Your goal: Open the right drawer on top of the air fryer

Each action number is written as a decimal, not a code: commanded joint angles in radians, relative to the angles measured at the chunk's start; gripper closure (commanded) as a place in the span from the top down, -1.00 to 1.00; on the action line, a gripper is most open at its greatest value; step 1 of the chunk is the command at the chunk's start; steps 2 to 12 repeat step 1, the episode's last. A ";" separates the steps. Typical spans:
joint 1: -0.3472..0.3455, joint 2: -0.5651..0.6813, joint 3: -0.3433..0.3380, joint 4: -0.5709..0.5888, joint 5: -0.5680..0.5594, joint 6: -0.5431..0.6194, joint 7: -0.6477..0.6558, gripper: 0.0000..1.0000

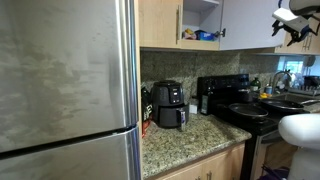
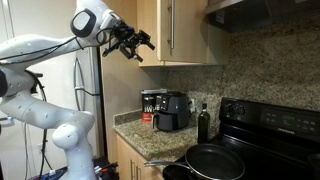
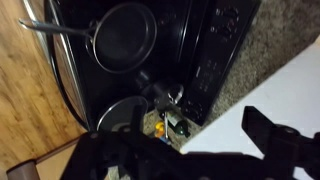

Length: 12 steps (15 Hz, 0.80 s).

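Note:
The right drawer (image 1: 255, 22) is a light-wood cabinet door. It stands swung open, white inner face showing, above the counter. In an exterior view its wood face (image 2: 150, 28) is beside my gripper. The black air fryer (image 1: 168, 104) sits on the granite counter below and shows in both exterior views (image 2: 173, 111). My gripper (image 1: 296, 24) hangs at the door's free edge with its fingers spread and nothing between them; it also shows in an exterior view (image 2: 131, 43). In the wrist view my gripper (image 3: 185, 150) is dark, and the white door face (image 3: 285, 90) lies by it.
The twin door (image 1: 160, 20) stays shut, with a metal bar handle. The open cabinet holds blue items (image 1: 205, 35). A black stove (image 1: 245, 105) with pans (image 3: 122, 35) stands right of the air fryer, and a dark bottle (image 2: 204, 123) stands between them. A steel fridge (image 1: 65, 80) fills the left.

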 commanded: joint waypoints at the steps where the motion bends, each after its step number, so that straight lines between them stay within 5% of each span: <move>1: 0.010 -0.028 0.017 -0.013 0.004 -0.017 0.012 1.00; 12: 0.010 -0.028 0.017 -0.013 0.004 -0.017 0.012 1.00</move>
